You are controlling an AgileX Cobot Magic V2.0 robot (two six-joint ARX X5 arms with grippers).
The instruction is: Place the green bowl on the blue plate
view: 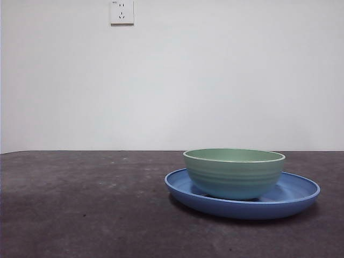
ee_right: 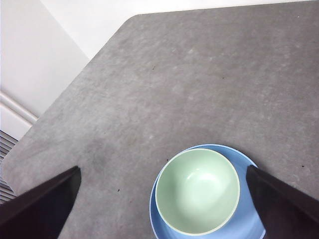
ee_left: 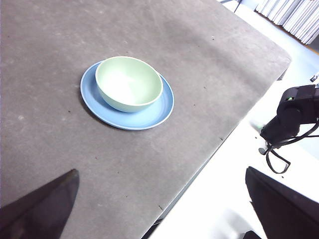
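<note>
Right gripper hangs wide apart, empty, above the green bowl on the blue plate; it looks light, stiff, slick, best gripped by the rim. Left gripper is wide too, well clear.

green bowl upright on blue plate, grey table

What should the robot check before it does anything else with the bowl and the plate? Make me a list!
1. Green bowl sits on the blue plate: ok.
2. Bowl upright, opening up: ok.
3. Bowl empty inside, seen from the right wrist view: ok.
4. Left gripper open, holding nothing, away from the bowl: ok.
5. Right gripper open above the bowl, holding nothing: ok.
6. Bowl exactly centred on the plate: not ok, it sits a little off to one side.
</note>
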